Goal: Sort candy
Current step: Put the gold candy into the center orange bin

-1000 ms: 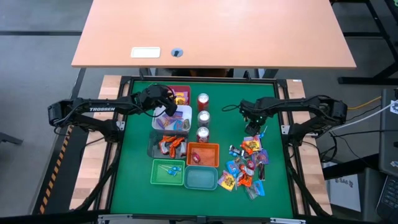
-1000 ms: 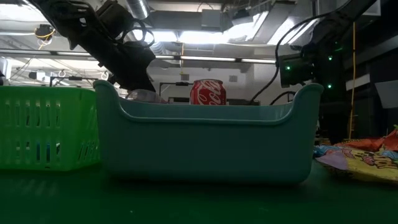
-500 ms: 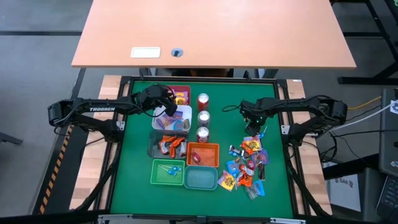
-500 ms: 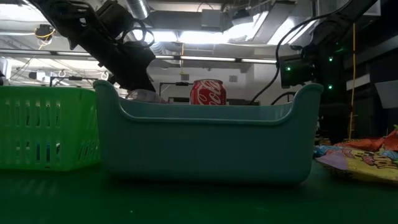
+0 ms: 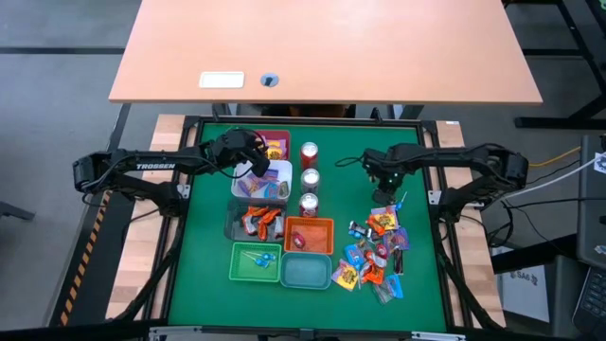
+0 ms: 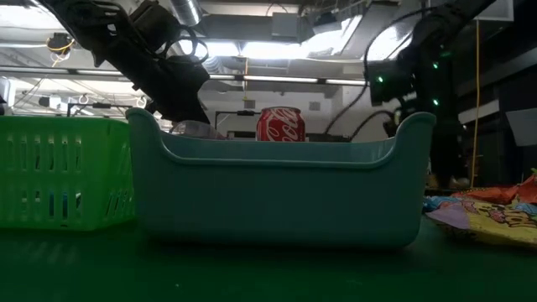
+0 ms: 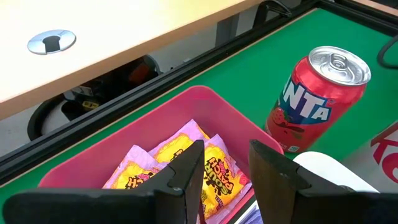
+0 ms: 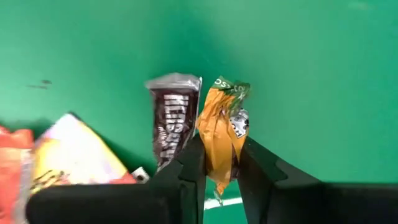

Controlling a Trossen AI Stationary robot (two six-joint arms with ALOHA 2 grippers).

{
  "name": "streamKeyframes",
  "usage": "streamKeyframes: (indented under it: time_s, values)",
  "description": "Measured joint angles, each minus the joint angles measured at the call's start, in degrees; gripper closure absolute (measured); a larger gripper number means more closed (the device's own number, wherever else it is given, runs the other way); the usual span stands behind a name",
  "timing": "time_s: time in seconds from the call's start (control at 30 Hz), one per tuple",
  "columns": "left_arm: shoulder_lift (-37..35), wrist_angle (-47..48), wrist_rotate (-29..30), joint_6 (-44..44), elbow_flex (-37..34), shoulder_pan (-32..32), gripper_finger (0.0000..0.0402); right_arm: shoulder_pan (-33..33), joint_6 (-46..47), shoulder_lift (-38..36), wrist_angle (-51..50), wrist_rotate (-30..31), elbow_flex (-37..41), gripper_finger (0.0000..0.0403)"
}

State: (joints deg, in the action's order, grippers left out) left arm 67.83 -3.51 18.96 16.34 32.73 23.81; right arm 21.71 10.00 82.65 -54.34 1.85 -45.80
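The candy lies in a loose pile (image 5: pixel 379 251) on the green mat at the right. My right gripper (image 5: pixel 383 187) stands over the pile's far end, pointing down, shut on an orange-wrapped candy (image 8: pixel 221 130). A dark-wrapped bar (image 8: pixel 171 118) lies flat on the mat right beside that candy. At the far left my left gripper (image 7: pixel 227 171) hangs open above the pink bin (image 7: pixel 143 134), which holds yellow-wrapped candy (image 7: pixel 205 165). Nothing is between its fingers. My right gripper pinches the orange-wrapped candy between its two fingers, one on each side of the wrapper's middle (image 8: pixel 217 146). The fingers come from above, pointing down. The candy hangs below them, its crinkled green-tipped end (image 8: pixel 231 87) lowest, apparently clear of the mat.
Three cans (image 5: pixel 310 180) stand in a row between the arms. Pink (image 5: pixel 273 144), white (image 5: pixel 265 185), grey (image 5: pixel 248 220), orange (image 5: pixel 309 234), green (image 5: pixel 256 262) and teal (image 5: pixel 305 272) bins stand left of the pile. Bare mat lies at the far right.
My right gripper has risen a little above the far end of the candy pile. My left arm has kept still.
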Motion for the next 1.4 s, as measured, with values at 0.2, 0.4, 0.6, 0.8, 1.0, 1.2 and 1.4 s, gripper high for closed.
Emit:
streamKeyframes:
  time_s: [0.2,0.4,0.6,0.8,1.0,1.2,1.4]
  values:
    - [0.0,-0.3,0.0,0.0,0.0,0.0,0.0288,-0.6,-2.0,0.0,-1.8,-5.7,-8.7,0.0338]
    - [0.0,-4.4,-4.5,-0.4,0.0,0.0,0.0288,-5.8,-4.3,0.0,-0.4,-7.0,-16.9,0.0336]
    - [0.0,-10.2,-17.4,-0.5,0.0,-0.2,0.0288,-13.7,-4.4,0.0,7.5,-7.0,-19.6,0.0336]
    - [0.0,-12.7,-28.1,-0.5,0.0,-4.3,0.0288,-20.9,-4.4,0.0,14.4,-7.0,-19.6,0.0336]
    - [0.0,-12.9,-27.5,-0.5,0.0,-11.8,0.0288,-27.3,-4.4,0.5,20.4,-7.0,-19.6,0.0336]
    - [0.0,-13.1,-22.2,-0.5,0.0,-19.3,0.0288,-32.0,-4.4,3.5,26.0,-7.0,-19.6,0.0336]
    - [0.0,-13.3,-17.3,-0.4,0.0,-26.0,0.0288,-34.7,-4.3,7.6,29.9,-7.0,-19.6,0.0336]
